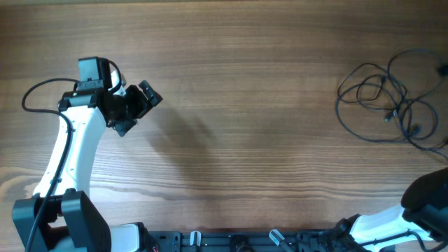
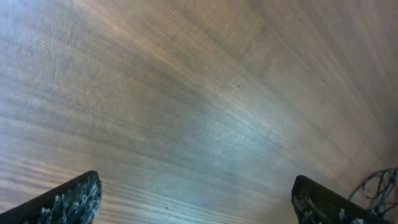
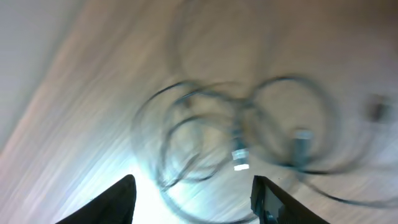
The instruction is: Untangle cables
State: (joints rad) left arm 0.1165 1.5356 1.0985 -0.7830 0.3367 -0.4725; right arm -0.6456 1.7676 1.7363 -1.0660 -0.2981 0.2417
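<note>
The cables [image 1: 389, 105] lie in a loose tangle of thin dark loops near the far right corner of the worktop [image 1: 252, 140], some strands running off its right edge. My right claw [image 3: 196, 199] hangs over the tangle with its fingers spread and nothing between them. That view is smeared, but I can make out overlapping rings and two pale plugs [image 3: 301, 140] near the middle. My left claw [image 2: 196, 199] is also spread and empty, over bare wood near the left edge, well apart from the tangle.

I judge these cables light, limp and springy. They will slide on the wood and drag the whole bundle if I pull one strand. I would pinch a single outer loop or just behind a plug, where the stiff body gives grip. The other claw can then pin the rest.
</note>
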